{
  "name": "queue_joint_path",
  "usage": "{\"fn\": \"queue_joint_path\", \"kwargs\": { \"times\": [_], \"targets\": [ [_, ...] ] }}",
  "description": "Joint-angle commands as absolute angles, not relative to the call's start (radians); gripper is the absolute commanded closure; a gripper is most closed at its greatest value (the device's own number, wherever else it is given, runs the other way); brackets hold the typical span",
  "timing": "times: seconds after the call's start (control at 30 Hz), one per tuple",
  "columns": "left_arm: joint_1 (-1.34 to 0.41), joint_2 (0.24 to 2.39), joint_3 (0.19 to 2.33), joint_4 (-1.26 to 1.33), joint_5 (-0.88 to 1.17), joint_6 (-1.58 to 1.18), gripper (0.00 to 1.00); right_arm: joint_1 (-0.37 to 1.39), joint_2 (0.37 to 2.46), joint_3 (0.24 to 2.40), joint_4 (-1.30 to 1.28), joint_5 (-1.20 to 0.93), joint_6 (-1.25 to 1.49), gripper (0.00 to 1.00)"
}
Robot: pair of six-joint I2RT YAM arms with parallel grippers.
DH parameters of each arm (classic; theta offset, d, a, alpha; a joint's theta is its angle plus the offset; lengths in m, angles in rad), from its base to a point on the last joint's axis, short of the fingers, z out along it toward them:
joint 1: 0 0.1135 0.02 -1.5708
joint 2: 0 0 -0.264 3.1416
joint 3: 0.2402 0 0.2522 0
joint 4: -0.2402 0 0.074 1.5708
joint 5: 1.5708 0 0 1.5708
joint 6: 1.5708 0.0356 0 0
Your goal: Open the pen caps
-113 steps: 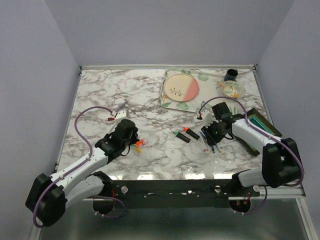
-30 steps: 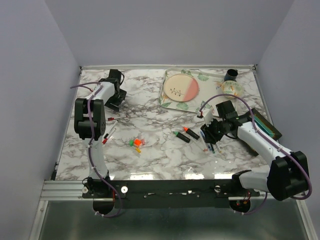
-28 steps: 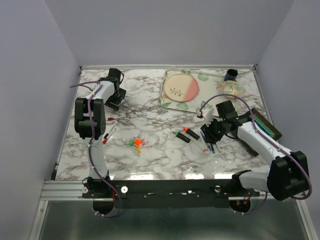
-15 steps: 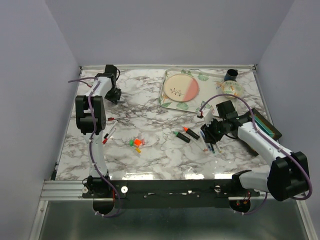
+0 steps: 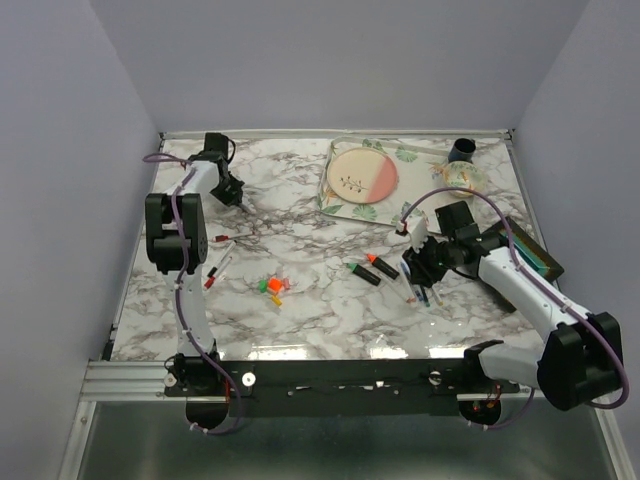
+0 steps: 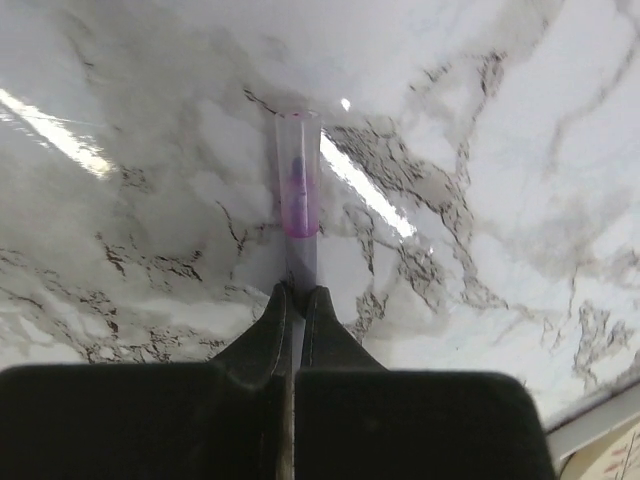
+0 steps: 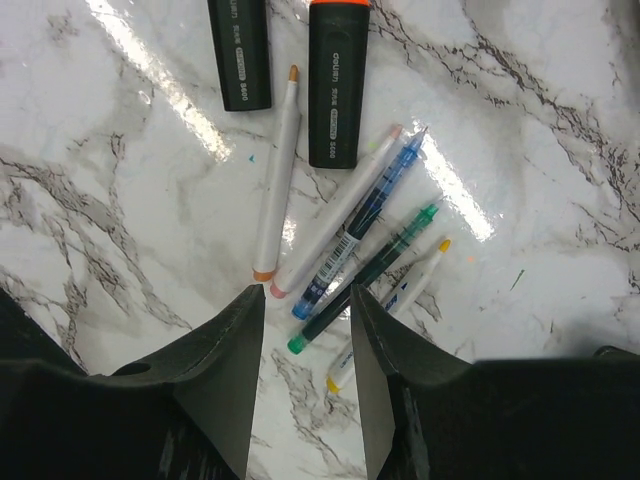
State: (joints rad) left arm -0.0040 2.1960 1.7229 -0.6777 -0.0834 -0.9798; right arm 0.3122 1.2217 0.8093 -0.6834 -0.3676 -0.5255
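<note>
My left gripper (image 5: 233, 192) is at the far left of the table, near the back. In the left wrist view it (image 6: 298, 296) is shut on a clear pen piece with purple inside (image 6: 299, 190), which points away over the marble. My right gripper (image 5: 418, 272) hangs open above several thin uncapped pens (image 7: 365, 215) lying fanned on the table. Two black highlighters lie beyond them, one with an orange tip (image 7: 338, 4), one with a green tip (image 5: 349, 267). Several loose caps (image 5: 270, 287), orange, green, pink and yellow, lie in a small heap at centre left.
Three thin pens (image 5: 217, 265) lie near the left arm. A floral tray (image 5: 338, 207) with a pink plate stands at the back. A patterned bowl (image 5: 463, 180) and a dark cup (image 5: 462, 150) are at back right, and a green box (image 5: 530, 250) lies at the right edge.
The left arm has swung from the heap of caps to the far back left and drifted a little further back-left in the last second. The right arm has barely moved.
</note>
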Motion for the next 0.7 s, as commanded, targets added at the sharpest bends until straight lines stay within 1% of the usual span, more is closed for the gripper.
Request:
{"fn": "queue_joint_path", "kwargs": {
  "times": [0.0, 0.03, 0.07, 0.1, 0.13, 0.17, 0.2, 0.23, 0.27, 0.3, 0.33, 0.4, 0.43, 0.47, 0.5, 0.53, 0.6, 0.63, 0.67],
  "targets": [
    [-0.009, 2.047, 1.458, -0.344, 0.199, -0.815, 1.00, 0.308, 1.148, 0.821, -0.698, -0.451, -0.549, 0.53],
    [-0.009, 2.008, 1.404, -0.180, 0.243, -0.810, 1.00, 0.308, 1.137, 0.819, -0.698, -0.465, -0.552, 0.53],
    [-0.009, 1.943, 1.358, -0.116, 0.324, -0.810, 1.00, 0.308, 1.112, 0.818, -0.696, -0.492, -0.560, 0.53],
    [-0.009, 1.916, 1.297, -0.066, 0.354, -0.816, 1.00, 0.308, 1.100, 0.819, -0.698, -0.506, -0.563, 0.53],
    [-0.012, 1.892, 1.270, 0.027, 0.395, -0.819, 1.00, 0.308, 1.086, 0.818, -0.696, -0.518, -0.568, 0.53],
    [-0.021, 1.847, 1.247, 0.067, 0.463, -0.828, 1.00, 0.308, 1.074, 0.819, -0.696, -0.547, -0.577, 0.53],
    [-0.029, 1.824, 1.194, 0.113, 0.506, -0.840, 1.00, 0.308, 1.034, 0.818, -0.693, -0.567, -0.580, 0.53],
    [-0.038, 1.800, 1.159, 0.244, 0.544, -0.874, 1.00, 0.308, 1.007, 0.815, -0.680, -0.589, -0.580, 0.52],
    [-0.063, 1.748, 1.119, 0.308, 0.572, -0.902, 1.00, 0.308, 0.977, 0.810, -0.667, -0.630, -0.574, 0.50],
    [-0.081, 1.721, 1.039, 0.377, 0.615, -0.922, 1.00, 0.308, 0.898, 0.804, -0.649, -0.649, -0.563, 0.49],
    [-0.100, 1.694, 1.002, 0.490, 0.623, -0.954, 1.00, 0.308, 0.858, 0.783, -0.606, -0.672, -0.555, 0.46],
    [-0.170, 1.622, 0.904, 0.584, 0.638, -0.979, 1.00, 0.307, 0.777, 0.753, -0.559, -0.731, -0.537, 0.39],
    [-0.196, 1.600, 0.870, 0.691, 0.637, -0.998, 1.00, 0.305, 0.718, 0.729, -0.513, -0.742, -0.523, 0.28],
    [-0.230, 1.565, 0.838, 0.746, 0.632, -1.031, 1.00, 0.307, 0.707, 0.721, -0.493, -0.768, -0.493, 0.22],
    [-0.259, 1.549, 0.780, 0.800, 0.630, -1.048, 1.00, 0.305, 0.709, 0.719, -0.482, -0.787, -0.479, 0.19],
    [-0.325, 1.537, 0.755, 0.884, 0.612, -1.061, 1.00, 0.305, 0.747, 0.724, -0.480, -0.810, -0.466, 0.15],
    [-0.391, 1.505, 0.695, 0.961, 0.578, -1.086, 1.00, 0.301, 0.805, 0.761, -0.486, -0.859, -0.387, 0.11],
    [-0.464, 1.497, 0.684, 0.994, 0.540, -1.086, 1.00, 0.301, 0.831, 0.767, -0.457, -0.861, -0.336, 0.11],
    [-0.495, 1.487, 0.677, 1.005, 0.514, -1.085, 1.00, 0.299, 0.883, 0.775, -0.457, -0.894, -0.290, 0.11]
  ]
}}
